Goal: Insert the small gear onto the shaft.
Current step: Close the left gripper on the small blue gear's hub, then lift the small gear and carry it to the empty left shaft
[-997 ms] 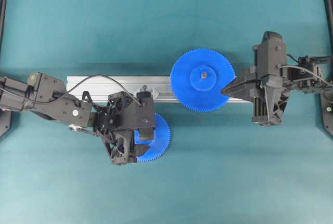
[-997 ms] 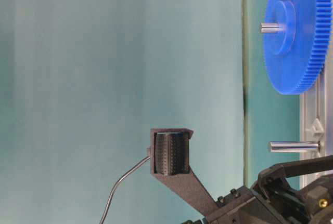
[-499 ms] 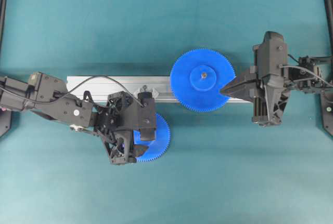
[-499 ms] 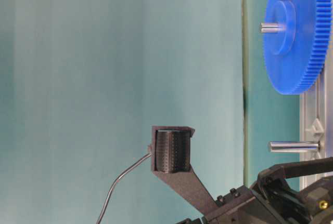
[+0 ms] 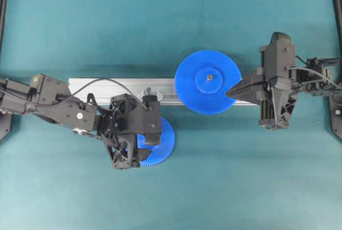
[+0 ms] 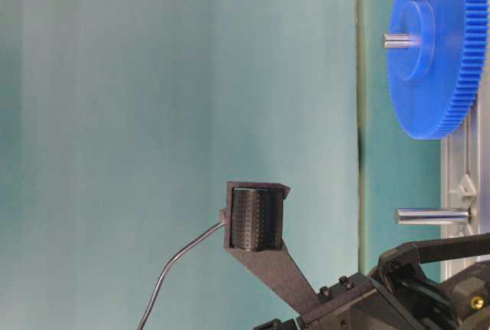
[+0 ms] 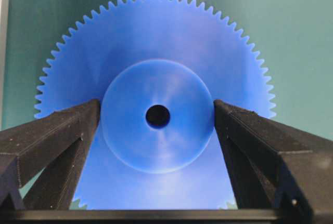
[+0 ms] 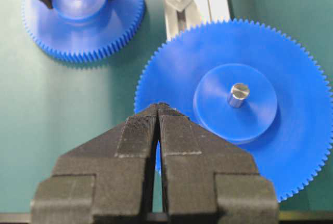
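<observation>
Left gripper (image 7: 157, 117): black fingers (image 7: 62, 130) spread wide, one on each side of the raised round hub, close to it, contact not clear; nothing gripped yet.

Small gear (image 7: 156, 104): blue plastic finely toothed disc with centre hole, lying flat on the teal table (image 5: 171, 22), just on the near side of the silver aluminium rail (image 5: 101, 86), left of centre.

Shaft (image 6: 430, 215): short thin metal pin on a clear faceted base, standing bare on the rail, just beyond the small gear.

Larger blue plastic gear (image 5: 208, 82): seated on its own pin, right of the shaft.

Right gripper (image 8: 157, 122): fingers pressed together, empty, tips at the larger gear's right edge.

Step in hand: grasping the hub. Next move, by judgement: close on the hub, lift the gear level, align its hole over the pin, lower.
</observation>
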You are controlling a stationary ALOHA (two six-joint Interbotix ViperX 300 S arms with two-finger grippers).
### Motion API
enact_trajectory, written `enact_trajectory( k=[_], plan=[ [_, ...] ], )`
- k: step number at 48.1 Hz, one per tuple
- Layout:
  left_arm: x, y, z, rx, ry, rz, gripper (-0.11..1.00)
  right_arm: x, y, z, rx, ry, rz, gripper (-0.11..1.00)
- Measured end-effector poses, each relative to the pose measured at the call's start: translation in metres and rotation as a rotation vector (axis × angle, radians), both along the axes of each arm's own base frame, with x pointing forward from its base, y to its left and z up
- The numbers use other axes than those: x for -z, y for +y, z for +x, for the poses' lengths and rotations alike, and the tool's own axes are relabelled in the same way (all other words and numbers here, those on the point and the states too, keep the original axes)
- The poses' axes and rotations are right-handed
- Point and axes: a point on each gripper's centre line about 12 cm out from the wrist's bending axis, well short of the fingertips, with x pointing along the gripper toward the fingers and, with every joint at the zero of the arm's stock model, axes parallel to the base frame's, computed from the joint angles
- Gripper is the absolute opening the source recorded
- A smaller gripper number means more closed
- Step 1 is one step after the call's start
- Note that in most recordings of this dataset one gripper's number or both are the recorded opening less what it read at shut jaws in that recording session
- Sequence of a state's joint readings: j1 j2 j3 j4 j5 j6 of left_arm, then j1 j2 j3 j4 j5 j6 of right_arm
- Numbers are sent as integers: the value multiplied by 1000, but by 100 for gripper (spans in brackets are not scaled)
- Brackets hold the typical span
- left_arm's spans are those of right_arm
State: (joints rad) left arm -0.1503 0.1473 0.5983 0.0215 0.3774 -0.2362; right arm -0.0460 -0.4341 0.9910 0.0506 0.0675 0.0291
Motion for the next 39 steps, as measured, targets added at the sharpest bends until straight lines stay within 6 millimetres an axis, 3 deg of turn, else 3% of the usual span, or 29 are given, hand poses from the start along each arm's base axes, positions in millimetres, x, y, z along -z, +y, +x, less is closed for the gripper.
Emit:
enact_trajectory(
  k=[10,31,39],
  plan=[
    [-1,-2,1,5,2,0,72,0,0,0,0,0,0,4],
    [-9,-2,8,66,-16,30,72,0,0,0,0,0,0,4],
    [-21,-2,13,65,-45,27,72,2,0,-1,0,2,0,4]
  ],
)
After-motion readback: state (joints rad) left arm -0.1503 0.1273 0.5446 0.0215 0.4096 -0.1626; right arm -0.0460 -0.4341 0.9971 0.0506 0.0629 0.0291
